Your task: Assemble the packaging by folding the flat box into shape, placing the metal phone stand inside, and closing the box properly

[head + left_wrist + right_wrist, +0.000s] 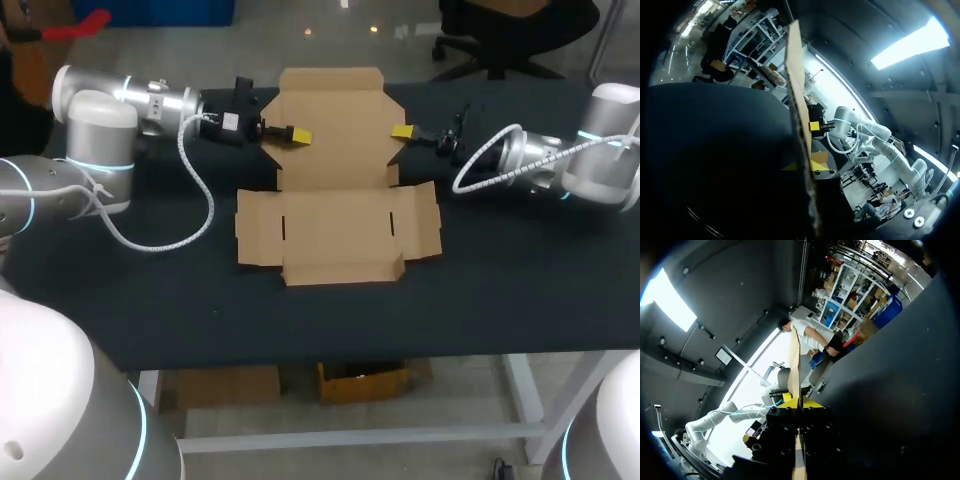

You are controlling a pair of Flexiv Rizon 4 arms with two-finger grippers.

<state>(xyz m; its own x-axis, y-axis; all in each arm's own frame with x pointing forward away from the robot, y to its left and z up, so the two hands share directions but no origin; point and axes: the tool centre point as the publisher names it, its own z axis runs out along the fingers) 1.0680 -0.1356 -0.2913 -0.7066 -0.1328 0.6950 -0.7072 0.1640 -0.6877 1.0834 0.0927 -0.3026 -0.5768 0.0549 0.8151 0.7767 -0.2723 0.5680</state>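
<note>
A flat brown cardboard box (335, 215) lies unfolded in the middle of the black table (150, 300). My left gripper (300, 135) is at the left side flap of the box's far panel and is closing on that flap. In the left wrist view the cardboard (796, 100) runs edge-on between the yellow tips of the left gripper (805, 166). My right gripper (402, 131) is shut on the opposite right flap. In the right wrist view that flap (794, 360) stands edge-on in the right gripper (800, 402). Across the box, the right gripper (814, 126) shows in the left wrist view.
The left arm's white cable (190, 215) loops onto the table left of the box. The right arm's coiled cable (480, 170) hangs right of the box. Bare table lies in front of the box down to the near edge (350, 355).
</note>
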